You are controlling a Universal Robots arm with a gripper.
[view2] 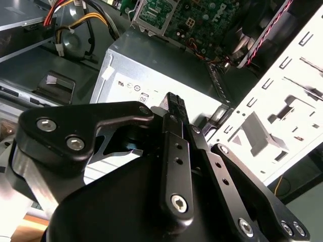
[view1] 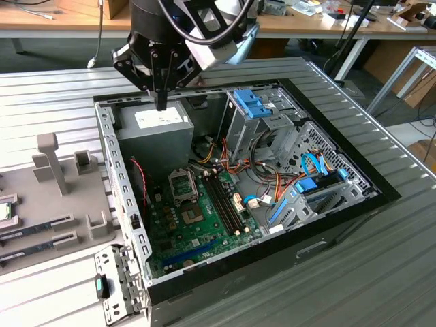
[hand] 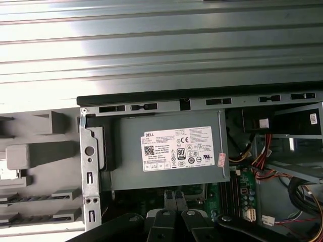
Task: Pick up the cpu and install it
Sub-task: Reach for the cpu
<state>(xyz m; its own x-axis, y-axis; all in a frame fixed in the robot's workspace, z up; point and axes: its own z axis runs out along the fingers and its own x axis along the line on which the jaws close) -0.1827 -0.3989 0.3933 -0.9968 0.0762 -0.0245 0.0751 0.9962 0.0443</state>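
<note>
My gripper [view1: 161,103] hangs over the back corner of the open computer case [view1: 122,204], just above the grey power supply box [view1: 153,126]. Its black fingers [view2: 174,103] are pressed together and I see nothing between them. In the first wrist view the gripper [hand: 175,201] pokes in below the labelled power supply [hand: 166,151]. The cpu [view1: 4,210], a small flat grey chip with a green rim, lies on the grey fixture at the exterior view's far left, cut by the frame edge. The metal socket frame [view1: 182,184] on the green motherboard stands hinged up.
Memory sticks [view1: 34,228] lie in slots of the grey fixture [view1: 51,163] left of the case. Inside the case are a blue-topped drive cage [view1: 253,105], bundled cables [view1: 231,163] and empty memory slots [view1: 221,197]. The case sits on a ribbed metal table [view1: 54,88].
</note>
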